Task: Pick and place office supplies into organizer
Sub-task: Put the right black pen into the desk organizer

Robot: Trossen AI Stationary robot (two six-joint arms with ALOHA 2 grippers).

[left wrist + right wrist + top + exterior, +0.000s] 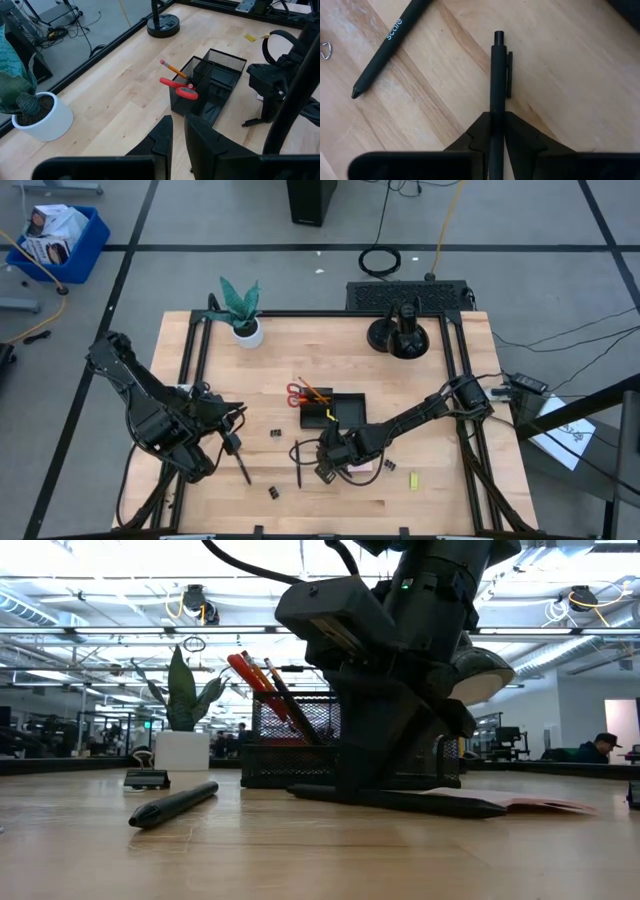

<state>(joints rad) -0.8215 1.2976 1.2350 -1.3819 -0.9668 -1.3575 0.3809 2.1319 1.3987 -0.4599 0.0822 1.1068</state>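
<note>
right gripper (493, 134) | jaws pinch black pen (496, 80) flat on table (440, 500) (we judge: for lifting to organizer (335, 412)) | left gripper (178, 137) jaws nearly closed, empty

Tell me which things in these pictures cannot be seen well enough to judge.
- Floor of the black mesh desk organizer: low view, hidden by its own wall and the right arm.
- Pink sticky-note pad: high view, covered by the right pincer; low view shows only its edge.
- Clipped black pen: right wrist view, its tip lies out of frame past the fingers.
- Tiny black binder clips: high view, too small to judge.
</note>
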